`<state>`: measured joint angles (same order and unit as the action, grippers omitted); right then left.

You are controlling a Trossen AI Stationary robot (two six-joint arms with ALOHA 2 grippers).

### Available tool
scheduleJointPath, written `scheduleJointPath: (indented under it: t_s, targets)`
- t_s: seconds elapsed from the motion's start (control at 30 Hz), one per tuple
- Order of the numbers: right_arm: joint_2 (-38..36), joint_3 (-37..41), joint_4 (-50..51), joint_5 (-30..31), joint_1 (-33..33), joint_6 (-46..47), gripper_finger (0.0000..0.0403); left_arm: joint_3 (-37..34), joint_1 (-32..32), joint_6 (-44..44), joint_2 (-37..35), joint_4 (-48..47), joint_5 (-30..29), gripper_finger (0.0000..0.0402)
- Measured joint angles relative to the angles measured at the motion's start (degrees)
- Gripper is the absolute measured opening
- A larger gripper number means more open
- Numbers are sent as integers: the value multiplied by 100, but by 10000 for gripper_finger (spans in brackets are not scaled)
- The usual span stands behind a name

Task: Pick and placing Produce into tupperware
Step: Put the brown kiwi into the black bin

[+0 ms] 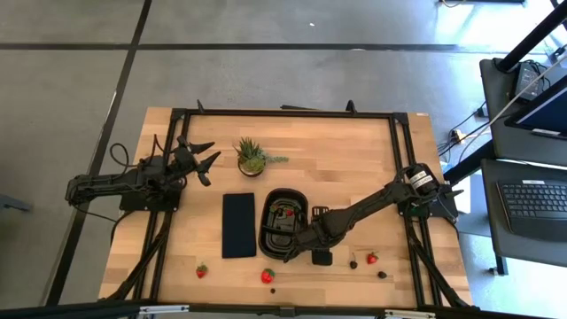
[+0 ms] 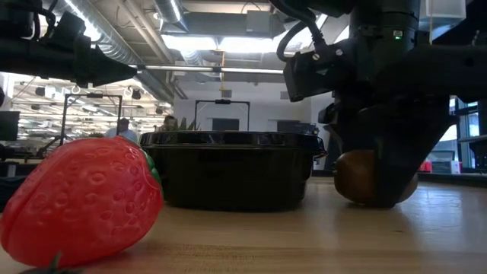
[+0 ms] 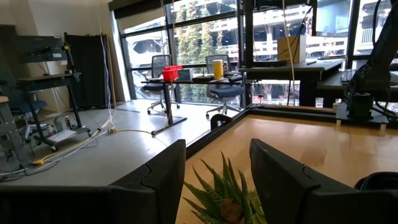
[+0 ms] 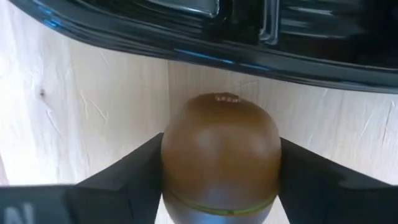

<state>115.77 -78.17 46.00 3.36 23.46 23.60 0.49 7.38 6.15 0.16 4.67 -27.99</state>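
Note:
The black tupperware (image 1: 283, 232) sits near the table's middle with one strawberry (image 1: 289, 213) inside. My right gripper (image 1: 322, 257) stands just right of it, shut on the brown kiwi (image 4: 221, 143), which the low view (image 2: 358, 176) also shows. Loose strawberries (image 1: 267, 276) (image 1: 202, 270) (image 1: 372, 258) and dark berries (image 1: 353, 263) (image 1: 382, 275) lie on the wood along the near side. My left gripper (image 1: 211, 159) waits open at the far left, pointing at the potted plant (image 1: 252, 158). My right gripper pinches the kiwi between its two fingers (image 4: 127, 174), one on each of its opposite sides (image 4: 171, 155). The fingers come from above, pointing down. The kiwi's underside (image 2: 364, 202) is at the tabletop, close beside the tupperware's rim (image 4: 186, 53).
A flat dark rectangular panel (image 1: 238, 225) lies left of the tupperware. The spiky plant (image 3: 224, 199) stands right before my left gripper (image 3: 217, 162). In the low view a large strawberry (image 2: 84, 198) sits close at the near edge. Black frame rails (image 1: 403, 151) border the table.

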Motion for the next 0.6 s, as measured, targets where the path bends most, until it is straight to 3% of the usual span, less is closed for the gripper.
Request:
scheduleJointPath:
  t_s: [0.43, 0.6]
  targets:
    - [-44, -22, 74, -10, 0, 509, 250, -2, -2, -1, -2, -2, -1, 171]
    - [-44, -449, 777, -7, -2, 590, 246, 0, 0, -2, -2, -9, -2, 171]
